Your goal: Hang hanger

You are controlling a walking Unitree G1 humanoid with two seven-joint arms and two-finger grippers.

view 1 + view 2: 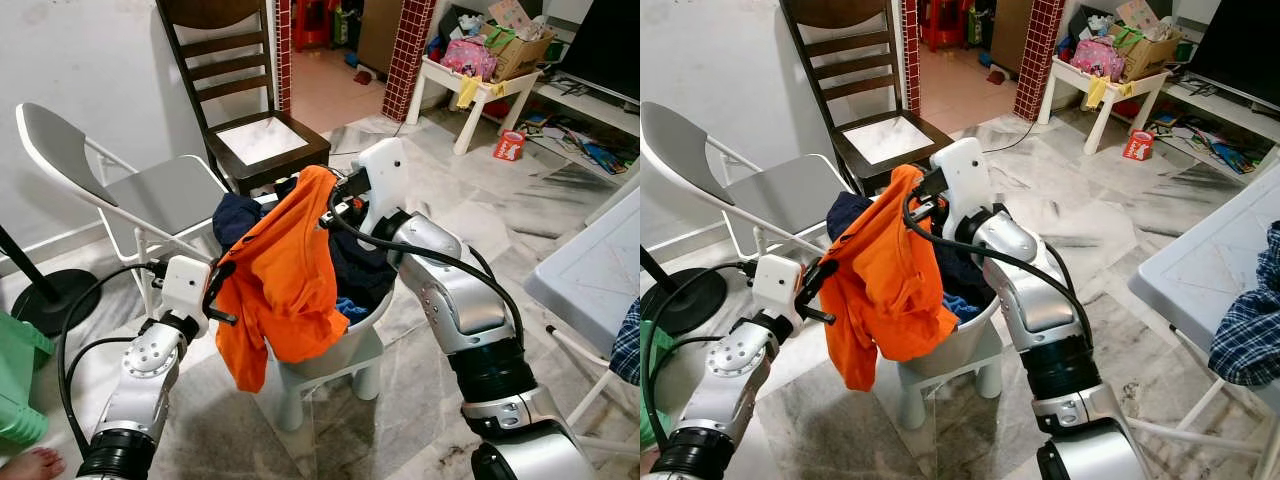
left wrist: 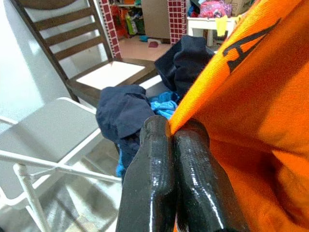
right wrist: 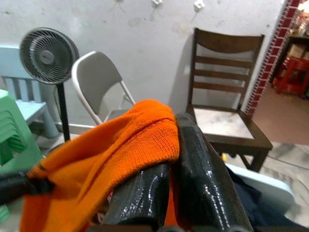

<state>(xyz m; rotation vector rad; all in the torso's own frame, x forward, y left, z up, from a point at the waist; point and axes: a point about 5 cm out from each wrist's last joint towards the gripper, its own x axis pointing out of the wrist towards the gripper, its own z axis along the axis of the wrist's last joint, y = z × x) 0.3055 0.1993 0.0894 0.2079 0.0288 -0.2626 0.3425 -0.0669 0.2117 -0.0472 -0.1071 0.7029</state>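
An orange shirt [image 1: 285, 275] hangs stretched between my two grippers above a white laundry basket [image 1: 345, 352]. My left gripper [image 1: 222, 290] is shut on the shirt's lower left edge; in the left wrist view its fingers [image 2: 159, 145] pinch the orange cloth [image 2: 251, 96]. My right gripper [image 1: 335, 205] is shut on the shirt's top. In the right wrist view the orange fabric [image 3: 140, 130] is bunched over that gripper's fingers [image 3: 193, 154]. Dark navy and blue clothes [image 1: 355, 268] lie in the basket behind the shirt.
The basket rests on a small white stool [image 1: 290, 405]. A grey folding chair [image 1: 150, 195] and a dark wooden chair [image 1: 260, 140] stand behind it. A grey table [image 1: 600, 270] is at the right, a green stool [image 1: 20, 380] and a person's foot [image 1: 30, 465] at the left.
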